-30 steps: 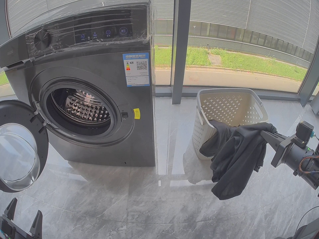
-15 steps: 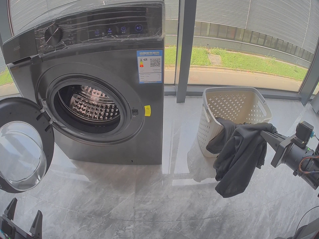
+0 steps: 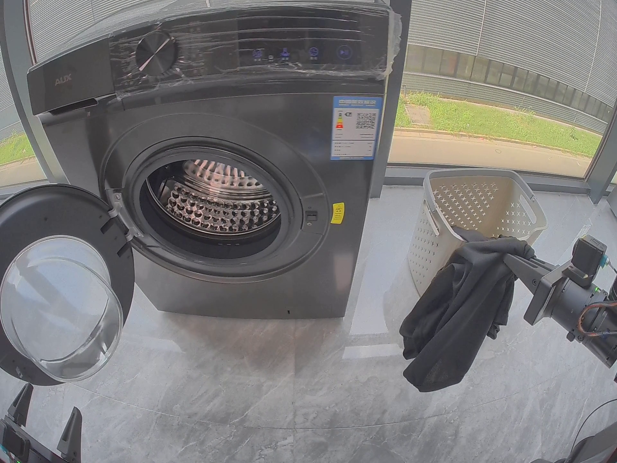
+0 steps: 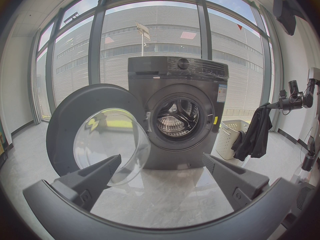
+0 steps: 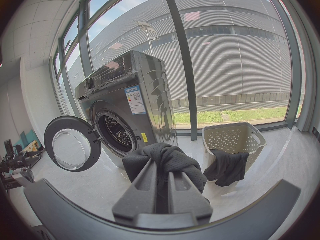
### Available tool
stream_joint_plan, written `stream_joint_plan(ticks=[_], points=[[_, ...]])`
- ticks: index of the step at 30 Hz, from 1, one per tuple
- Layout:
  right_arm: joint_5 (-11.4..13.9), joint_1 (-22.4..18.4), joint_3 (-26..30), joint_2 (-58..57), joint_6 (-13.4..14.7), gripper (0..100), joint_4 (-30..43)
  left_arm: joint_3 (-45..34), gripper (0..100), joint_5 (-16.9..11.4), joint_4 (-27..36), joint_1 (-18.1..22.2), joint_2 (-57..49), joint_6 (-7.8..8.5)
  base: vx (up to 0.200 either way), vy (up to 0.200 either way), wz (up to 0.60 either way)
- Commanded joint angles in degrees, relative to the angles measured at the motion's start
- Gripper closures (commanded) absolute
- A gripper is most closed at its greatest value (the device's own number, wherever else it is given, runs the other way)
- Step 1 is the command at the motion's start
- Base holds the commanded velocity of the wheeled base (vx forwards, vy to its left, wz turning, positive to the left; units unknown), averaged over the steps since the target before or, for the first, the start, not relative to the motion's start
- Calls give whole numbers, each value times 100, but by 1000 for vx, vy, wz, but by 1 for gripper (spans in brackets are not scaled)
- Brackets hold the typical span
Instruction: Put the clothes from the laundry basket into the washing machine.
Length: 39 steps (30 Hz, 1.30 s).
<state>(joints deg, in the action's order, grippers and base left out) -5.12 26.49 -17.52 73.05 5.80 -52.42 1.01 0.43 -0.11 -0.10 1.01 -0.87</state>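
Left gripper [image 3: 51, 399] is cut off by the head view's lower edge — its body lies below the frame. The fingertips of the right gripper [image 3: 512, 262] are buried in the dark garment [image 3: 456, 310]; the contact itself is covered. The near wall and floor of the laundry basket [image 3: 479, 178] are hidden by cloth — contents cannot be judged. The rear of the drum [image 3: 218, 204] is visible through the open door.

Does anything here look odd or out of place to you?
Yes. Crinkled clear plastic film covers the washing machine's control panel, like unremoved packaging, and a dark garment hangs half out over the laundry basket's front rim.
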Motion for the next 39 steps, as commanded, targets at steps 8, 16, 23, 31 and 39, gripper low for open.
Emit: stream_joint_plan(ticks=[8,16,23,31,39], points=[[81,5,3,25,158,100,39,-84,0,1,-7,1,-75,-1,0,200,0],[90,163,117,25,158,100,-14,-84,0,1,2,1,-84,-1,0,150,0],[90,181,143,34,158,100,-5,-84,0,1,-7,1,-84,-1,0,0,0],[81,313,152,52,176,100,48,-84,0,1,-7,1,-84,-1,0,0,0],[81,339,161,122,193,100,30,-84,0,1,-7,1,-84,-1,0,0,0]])
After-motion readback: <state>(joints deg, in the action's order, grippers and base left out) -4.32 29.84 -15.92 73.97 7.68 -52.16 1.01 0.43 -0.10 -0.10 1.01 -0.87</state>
